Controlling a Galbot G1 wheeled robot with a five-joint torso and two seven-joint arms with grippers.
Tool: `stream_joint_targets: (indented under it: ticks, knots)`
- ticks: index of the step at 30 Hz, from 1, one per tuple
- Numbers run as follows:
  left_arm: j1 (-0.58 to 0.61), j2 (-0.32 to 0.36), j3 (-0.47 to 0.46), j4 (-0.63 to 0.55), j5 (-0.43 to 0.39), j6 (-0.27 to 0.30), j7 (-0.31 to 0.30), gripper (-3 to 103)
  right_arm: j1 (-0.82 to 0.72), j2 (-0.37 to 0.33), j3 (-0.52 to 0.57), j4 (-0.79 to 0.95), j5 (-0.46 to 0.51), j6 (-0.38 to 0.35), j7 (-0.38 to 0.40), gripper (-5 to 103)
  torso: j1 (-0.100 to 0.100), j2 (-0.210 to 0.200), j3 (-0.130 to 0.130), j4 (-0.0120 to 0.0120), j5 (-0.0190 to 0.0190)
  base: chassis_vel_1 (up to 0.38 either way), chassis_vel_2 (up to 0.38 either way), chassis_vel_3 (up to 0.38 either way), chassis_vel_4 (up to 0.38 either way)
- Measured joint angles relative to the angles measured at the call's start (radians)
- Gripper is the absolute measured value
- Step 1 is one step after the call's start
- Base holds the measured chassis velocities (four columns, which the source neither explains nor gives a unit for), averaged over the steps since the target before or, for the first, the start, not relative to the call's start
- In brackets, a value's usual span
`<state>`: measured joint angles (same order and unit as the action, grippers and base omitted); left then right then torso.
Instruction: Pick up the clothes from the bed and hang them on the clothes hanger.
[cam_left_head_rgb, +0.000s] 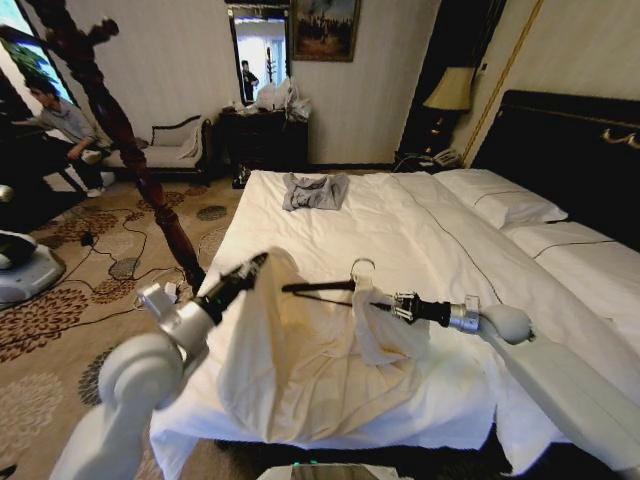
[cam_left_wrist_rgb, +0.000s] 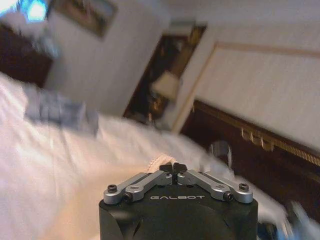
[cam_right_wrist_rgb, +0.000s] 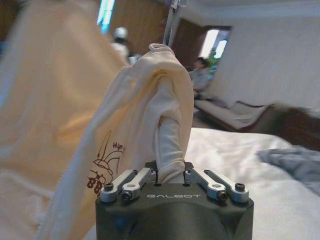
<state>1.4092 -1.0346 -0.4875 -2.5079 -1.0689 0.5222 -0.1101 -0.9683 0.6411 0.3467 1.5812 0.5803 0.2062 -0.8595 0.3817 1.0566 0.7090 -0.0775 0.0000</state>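
- The left gripper (cam_left_head_rgb: 262, 260) holds one side of the clothes (cam_left_head_rgb: 290, 360) up above the bed (cam_left_head_rgb: 400, 215), jaws pressed together on a fold of the cream fabric; the cloth hangs from it in a broad sheet down to the near edge of the mattress.
- The right gripper (cam_left_head_rgb: 385, 303) has its jaws pinching another bunch of the same garment, which droops below it just beside the clothes hanger (cam_left_head_rgb: 320, 288).
- The hanger sits between the two grippers with its silver hook uppermost; what bears it I cannot tell.
- The step in hand looks like spreading the garment to feed a hanger arm into a shoulder or sleeve; to do it well, both pinches should stay firm and the span between them taut, so the thin cloth opens rather than bunches.
- The right wrist view shows what the head view does not: the cloth gathered into a rope between the jaws, and a small brown print (cam_right_wrist_rgb: 102, 167) on it.
- The head view lays out the grey garment (cam_left_head_rgb: 314, 190) lying well apart up the bed and the dark coat stand (cam_left_head_rgb: 120, 130) left of the bed.
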Motion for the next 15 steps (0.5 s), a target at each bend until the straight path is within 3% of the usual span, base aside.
stream_joint_targets:
  ticks: [2, 6, 11, 15]
  knots:
    - [0.066, 0.009, 0.029, -0.001, 0.061, 0.001, 0.031, 0, 0.01, 0.004, -0.007, 0.0, 0.037, -0.005, 0.041, 19, 0.0, 0.0, 0.0, 0.0, 0.0, 0.0, 0.0, 0.0, 0.0]
    - [0.104, 0.027, 0.055, -0.001, 0.096, 0.001, 0.042, 0, 0.023, 0.009, -0.01, 0.011, 0.091, -0.009, 0.07, 19, 0.0, 0.0, 0.0, -0.0003, 0.0, 0.0, 0.0, 0.0, 0.0]
    - [0.108, 0.035, 0.087, 0.002, 0.115, -0.002, 0.043, 0, 0.031, 0.006, -0.002, 0.063, 0.196, -0.008, 0.078, 19, 0.0, 0.0, 0.0, -0.0003, 0.0001, 0.0, 0.0, 0.0, 0.0]
    - [0.099, 0.038, 0.12, 0.022, 0.182, -0.017, 0.051, 0, 0.026, -0.016, 0.017, 0.138, 0.271, -0.007, 0.086, 19, 0.0, 0.0, 0.0, -0.0003, -0.0001, 0.0, 0.0, 0.0, 0.0]
